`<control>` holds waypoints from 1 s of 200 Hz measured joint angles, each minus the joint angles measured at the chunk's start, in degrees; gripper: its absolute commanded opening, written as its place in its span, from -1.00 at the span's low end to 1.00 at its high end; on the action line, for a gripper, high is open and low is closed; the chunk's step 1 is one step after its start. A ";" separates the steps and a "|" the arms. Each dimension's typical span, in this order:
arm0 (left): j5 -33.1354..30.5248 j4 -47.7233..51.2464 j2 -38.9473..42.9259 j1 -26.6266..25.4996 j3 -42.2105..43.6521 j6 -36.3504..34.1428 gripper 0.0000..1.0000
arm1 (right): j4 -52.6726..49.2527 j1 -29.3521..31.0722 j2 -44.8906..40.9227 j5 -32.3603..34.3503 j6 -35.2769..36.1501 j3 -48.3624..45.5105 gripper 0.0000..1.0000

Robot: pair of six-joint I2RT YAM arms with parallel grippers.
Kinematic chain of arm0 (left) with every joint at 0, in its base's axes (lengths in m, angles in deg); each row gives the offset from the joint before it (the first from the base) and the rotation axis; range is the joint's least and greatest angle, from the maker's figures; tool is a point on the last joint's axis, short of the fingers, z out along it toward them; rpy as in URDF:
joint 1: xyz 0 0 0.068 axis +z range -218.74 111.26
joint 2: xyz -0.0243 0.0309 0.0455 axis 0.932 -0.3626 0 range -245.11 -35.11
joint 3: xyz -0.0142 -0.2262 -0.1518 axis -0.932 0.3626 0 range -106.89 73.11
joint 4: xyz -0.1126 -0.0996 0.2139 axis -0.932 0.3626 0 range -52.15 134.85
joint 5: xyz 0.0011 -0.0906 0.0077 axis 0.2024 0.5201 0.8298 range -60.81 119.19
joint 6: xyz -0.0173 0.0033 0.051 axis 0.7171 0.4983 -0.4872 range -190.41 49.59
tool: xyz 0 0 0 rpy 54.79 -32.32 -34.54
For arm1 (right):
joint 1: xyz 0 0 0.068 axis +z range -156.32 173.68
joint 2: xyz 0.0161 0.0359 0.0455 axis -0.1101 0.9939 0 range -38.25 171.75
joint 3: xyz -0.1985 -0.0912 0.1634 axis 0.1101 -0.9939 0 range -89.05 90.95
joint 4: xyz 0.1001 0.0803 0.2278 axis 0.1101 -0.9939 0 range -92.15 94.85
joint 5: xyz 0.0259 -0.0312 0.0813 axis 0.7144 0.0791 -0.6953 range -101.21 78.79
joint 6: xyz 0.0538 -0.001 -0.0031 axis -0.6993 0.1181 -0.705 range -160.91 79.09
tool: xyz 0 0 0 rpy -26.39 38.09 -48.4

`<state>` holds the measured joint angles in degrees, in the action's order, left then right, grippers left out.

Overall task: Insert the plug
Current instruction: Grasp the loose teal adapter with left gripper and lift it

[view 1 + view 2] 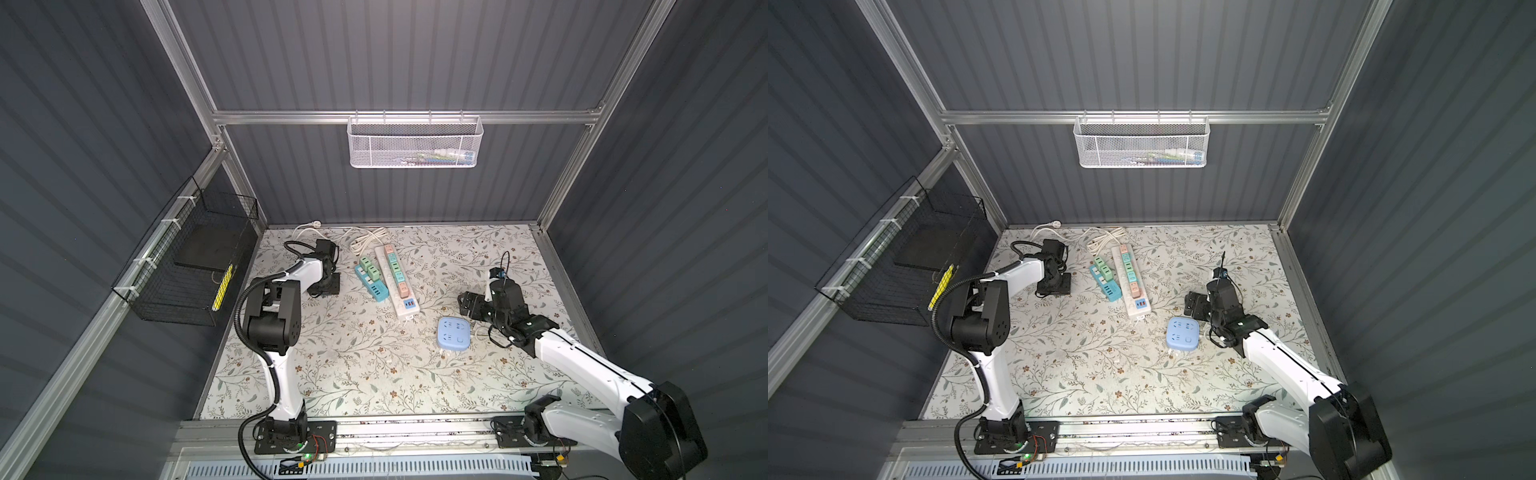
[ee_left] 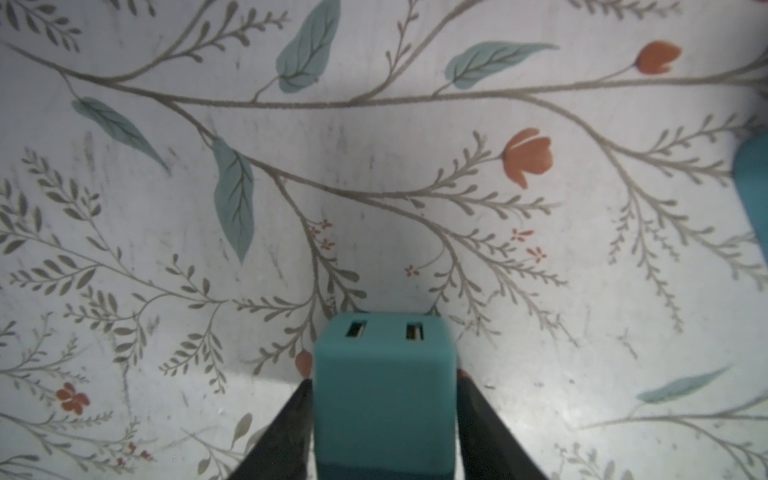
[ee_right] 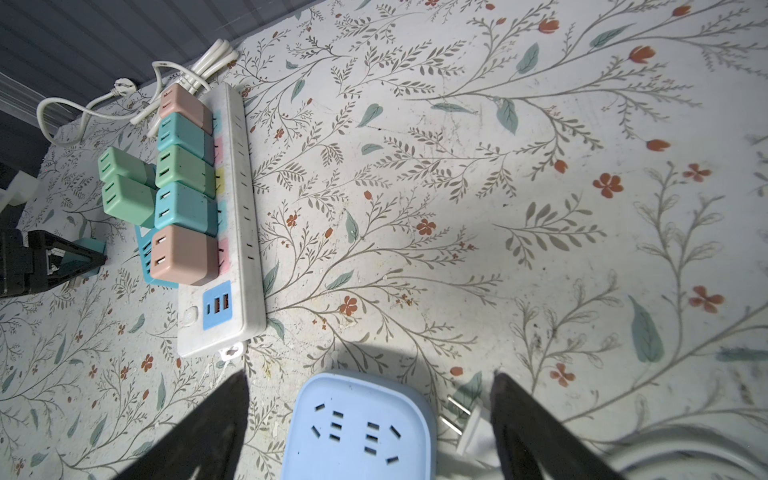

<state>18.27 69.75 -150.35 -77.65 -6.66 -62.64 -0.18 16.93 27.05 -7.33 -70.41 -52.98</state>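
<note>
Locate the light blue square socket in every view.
Both top views: light blue square socket right of centre, nearer the front than the white power strip.
Left wrist: not in it.
Right wrist: framed by the open right hand.
Shared landmark: the white power strip, except in the left wrist view.

From high at the front of the cell, both top views give me almost the same steep look down at the tabletop (image 1: 374,374) and on to the back wall (image 1: 395,62). My left wrist camera sits very near the tabletop, facing down onto it, the teal plug (image 2: 384,395) close in the foreground. My right wrist camera stands farther off, looking obliquely across the white power strip (image 3: 245,208), which both top views also show.
</note>
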 measured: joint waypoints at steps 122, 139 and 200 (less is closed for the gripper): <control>8.26 -15.91 28.94 -13.42 12.85 -3.15 -0.49 | 1.18 0.00 -0.11 -1.64 -0.04 -0.42 0.79; 9.14 -20.98 32.89 -19.78 16.06 -4.83 -0.53 | 1.62 0.00 -0.11 -2.08 -0.02 -0.70 0.79; 8.87 -30.47 34.77 -35.74 25.24 -10.19 -0.62 | 1.03 -0.02 -0.94 -4.20 0.04 -1.16 0.73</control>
<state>27.14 39.28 -115.58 -113.38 18.59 -72.83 0.84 16.90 26.11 -11.52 -70.37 -54.14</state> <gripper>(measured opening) 0.431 0.869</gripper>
